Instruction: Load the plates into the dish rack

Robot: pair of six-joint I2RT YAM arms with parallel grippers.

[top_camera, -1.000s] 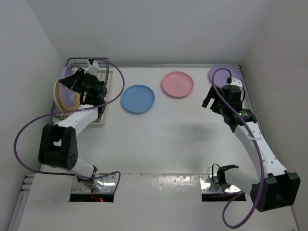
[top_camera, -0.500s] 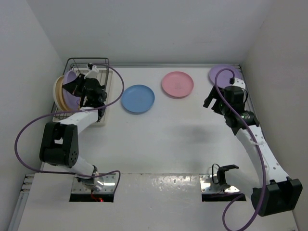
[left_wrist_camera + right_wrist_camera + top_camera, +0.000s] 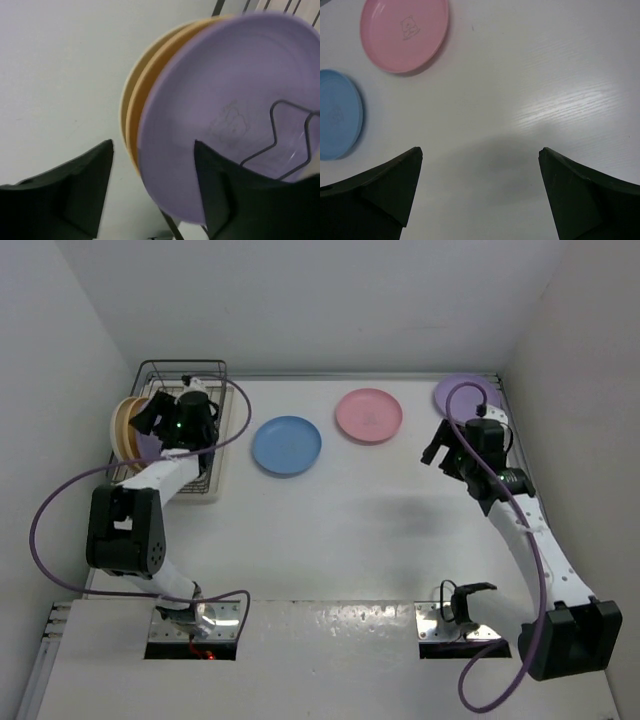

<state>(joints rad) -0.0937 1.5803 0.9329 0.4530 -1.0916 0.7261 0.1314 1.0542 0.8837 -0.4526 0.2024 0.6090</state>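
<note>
The dish rack (image 3: 180, 365) holds the cream plate (image 3: 123, 107), orange-yellow plate (image 3: 134, 117) and purple plate (image 3: 215, 95) on edge, apparently touching. The blue plate (image 3: 287, 445), pink plate (image 3: 369, 415) and second purple plate (image 3: 455, 390) lie flat to its right.

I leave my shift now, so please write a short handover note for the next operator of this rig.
Left gripper: open, empty, at the dish rack.
Right gripper: open, empty, above the table.
Done: cream plate, orange-yellow plate and one purple plate stand in the rack.
To do: blue plate, pink plate and second purple plate lie flat on the table.
</note>
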